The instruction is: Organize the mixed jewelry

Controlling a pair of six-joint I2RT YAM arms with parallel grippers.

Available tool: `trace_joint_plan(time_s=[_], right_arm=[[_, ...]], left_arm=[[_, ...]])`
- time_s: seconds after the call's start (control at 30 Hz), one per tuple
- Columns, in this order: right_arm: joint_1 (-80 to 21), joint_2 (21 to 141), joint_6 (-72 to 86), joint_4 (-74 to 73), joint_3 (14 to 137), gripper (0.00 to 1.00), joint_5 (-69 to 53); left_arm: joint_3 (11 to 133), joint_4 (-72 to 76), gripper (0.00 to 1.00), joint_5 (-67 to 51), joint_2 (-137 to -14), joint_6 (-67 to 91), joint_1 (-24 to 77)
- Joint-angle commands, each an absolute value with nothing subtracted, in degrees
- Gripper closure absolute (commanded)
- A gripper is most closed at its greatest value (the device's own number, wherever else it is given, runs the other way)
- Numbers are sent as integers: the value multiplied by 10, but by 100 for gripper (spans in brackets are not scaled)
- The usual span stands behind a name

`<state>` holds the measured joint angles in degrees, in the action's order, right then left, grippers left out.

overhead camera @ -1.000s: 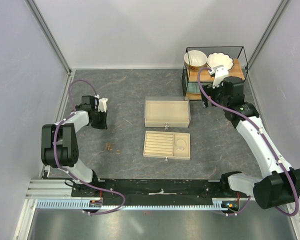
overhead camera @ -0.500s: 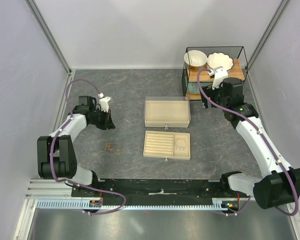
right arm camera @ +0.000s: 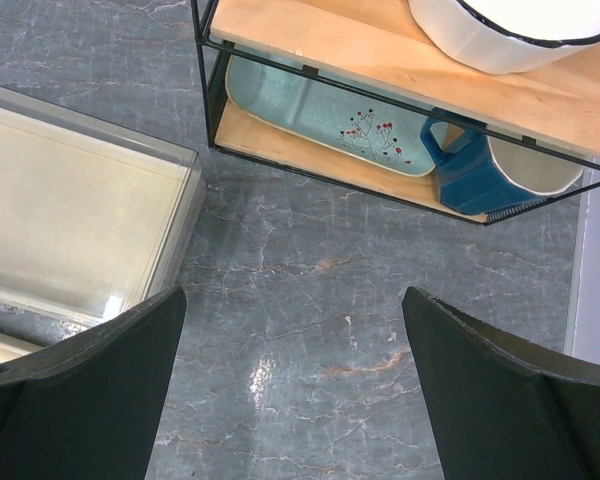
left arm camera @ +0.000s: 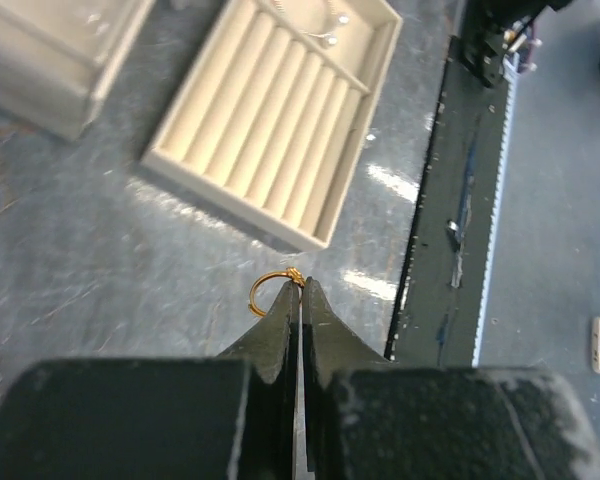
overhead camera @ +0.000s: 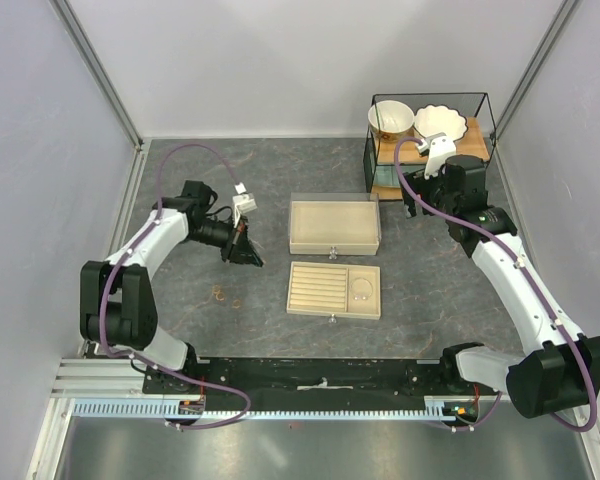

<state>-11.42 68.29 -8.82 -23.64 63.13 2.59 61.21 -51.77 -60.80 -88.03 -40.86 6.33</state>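
Jaws on left gripper (overhead camera: 246,250) shut; arm has swung from the table's left toward slotted tray (overhead camera: 320,288). Left wrist: gold ring (left arm camera: 270,294) pinched at tips, near tray, so pickup looks done. Right wrist: right gripper (right arm camera: 292,300) wide, empty, by shelf rack (right arm camera: 310,40).

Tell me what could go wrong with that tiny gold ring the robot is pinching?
The left gripper pinches the gold ring only at its very fingertips, by the ring's edge, so it might slip out and fall on the grey table. Also, the grooves in the beige slotted tray look narrow, so the ring could miss and land on a ridge or beside the tray.
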Motion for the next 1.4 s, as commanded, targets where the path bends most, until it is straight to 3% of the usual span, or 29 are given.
trace_joint_plan(time_s=[0.0,0.23,0.53,0.93,1.37], right_arm=[[-115,680,-91,-223,643,2,31],[-120,697,-95,-246,678,2,-60],[-152,701,-130,-308,715,5,-350],[-249,646,-232,-315,686,19,-379],[-344,670,-459,-445,732,31,-271]], left_arm=[[628,-514,98,-647,-875,-397,113],[651,-402,99,-586,-856,-257,197],[751,-386,99,-717,-869,-222,247],[796,-395,99,-803,-896,-199,281],[858,-625,98,-752,-941,-350,300]])
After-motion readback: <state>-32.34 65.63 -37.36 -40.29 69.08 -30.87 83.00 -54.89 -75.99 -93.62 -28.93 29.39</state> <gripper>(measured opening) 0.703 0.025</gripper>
